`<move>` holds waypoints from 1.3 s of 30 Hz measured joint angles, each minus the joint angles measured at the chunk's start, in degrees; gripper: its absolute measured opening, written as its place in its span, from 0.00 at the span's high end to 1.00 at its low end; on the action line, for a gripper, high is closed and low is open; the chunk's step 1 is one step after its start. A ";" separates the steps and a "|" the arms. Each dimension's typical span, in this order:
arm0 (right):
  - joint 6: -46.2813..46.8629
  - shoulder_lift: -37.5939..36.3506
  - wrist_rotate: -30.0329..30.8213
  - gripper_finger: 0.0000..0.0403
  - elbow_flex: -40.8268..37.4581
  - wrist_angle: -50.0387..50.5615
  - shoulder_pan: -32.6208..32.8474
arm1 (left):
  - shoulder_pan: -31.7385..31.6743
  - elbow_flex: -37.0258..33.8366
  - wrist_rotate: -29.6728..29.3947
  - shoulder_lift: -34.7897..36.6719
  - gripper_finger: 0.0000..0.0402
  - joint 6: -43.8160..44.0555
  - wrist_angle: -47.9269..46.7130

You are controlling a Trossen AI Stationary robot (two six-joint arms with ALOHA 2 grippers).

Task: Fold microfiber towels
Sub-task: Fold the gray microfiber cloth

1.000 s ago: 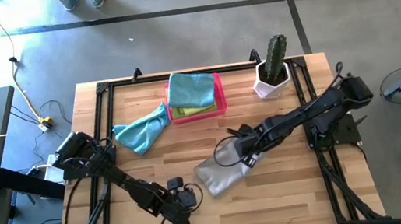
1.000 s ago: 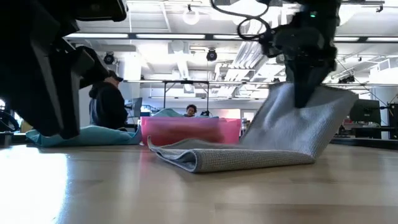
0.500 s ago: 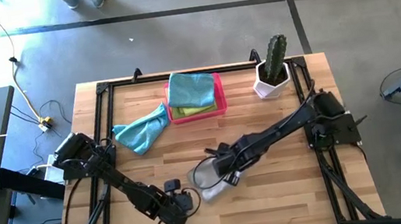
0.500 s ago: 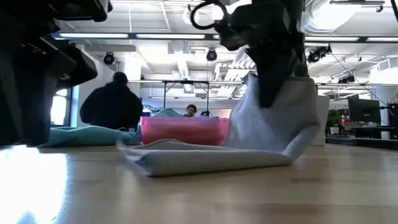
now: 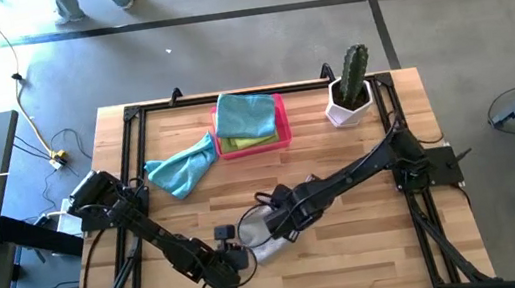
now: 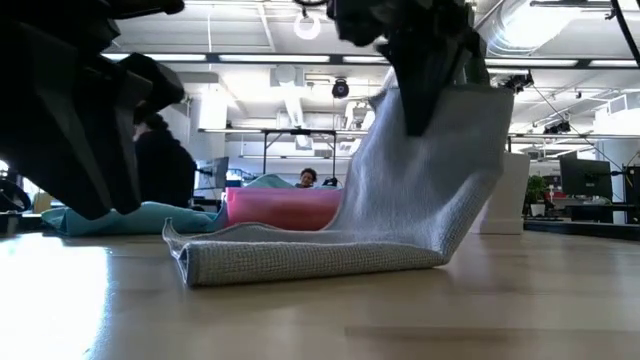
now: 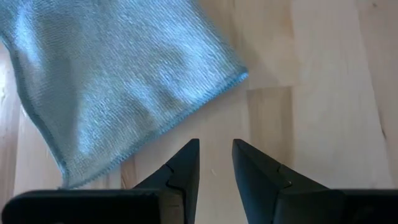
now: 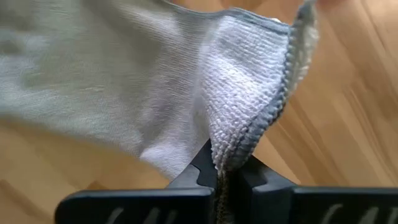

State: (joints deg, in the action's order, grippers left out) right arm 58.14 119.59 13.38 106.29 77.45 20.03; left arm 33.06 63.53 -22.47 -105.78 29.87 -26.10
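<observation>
Grey microfiber cloth was seen from above near the front middle of the butcher-block table, partly covered by the right gripper, whose arm had been stretched across from the right edge. The left gripper was placed just beside the cloth, at its front left. Farther back, a teal towel lay crumpled beside a pink tray, on which another teal towel and a lime green one were stacked; a potted cactus stood at the back right corner.

From table height, one edge of the grey cloth was shown lifted high and carried over its lower layer, which rested flat on the wood. A person could be made out in the room behind.

In the left wrist view, the left gripper was found part open and empty, poised above bare wood, with the cloth's hemmed edge just ahead of its fingertips.

In the right wrist view, the right gripper was shown clamped tight on a bunched hem of the grey cloth.

The fold of the grey cloth was judged to be mid-way. The next move would call for the lifted edge to be laid down square on the far edge, then released.
</observation>
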 joint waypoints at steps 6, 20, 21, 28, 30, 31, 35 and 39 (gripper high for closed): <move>0.36 3.63 -2.81 1.00 0.04 -1.67 -0.13 | 1.13 0.00 -0.01 0.00 0.78 -0.09 -0.09; -2.09 11.85 -3.42 1.00 10.68 -9.64 0.72 | 6.04 0.00 -0.03 0.00 0.78 1.89 -0.25; -2.65 12.59 -3.49 1.00 11.75 -9.42 0.83 | 6.42 0.00 -0.08 0.02 0.78 2.20 -0.40; -3.18 15.18 -3.15 1.00 22.62 0.72 1.33 | 7.61 0.02 -4.43 0.02 0.78 6.65 -4.53; -1.27 15.23 -1.29 1.00 24.32 3.63 1.39 | 7.86 0.02 -5.04 0.02 0.78 7.93 -5.28; -0.39 15.19 -0.61 1.00 24.76 4.06 1.42 | 8.15 0.02 -5.24 0.02 0.78 8.39 -5.65; 0.93 15.71 0.00 1.00 25.00 1.82 1.35 | 9.36 0.02 -5.25 0.02 0.78 8.54 -6.13; 0.05 17.35 -0.39 1.00 24.87 -1.02 1.38 | 10.34 0.02 -5.25 0.02 0.78 9.04 -6.20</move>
State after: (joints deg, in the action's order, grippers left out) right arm 58.18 136.93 12.99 131.15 76.43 21.41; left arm 43.40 63.55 -27.72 -105.75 38.91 -32.30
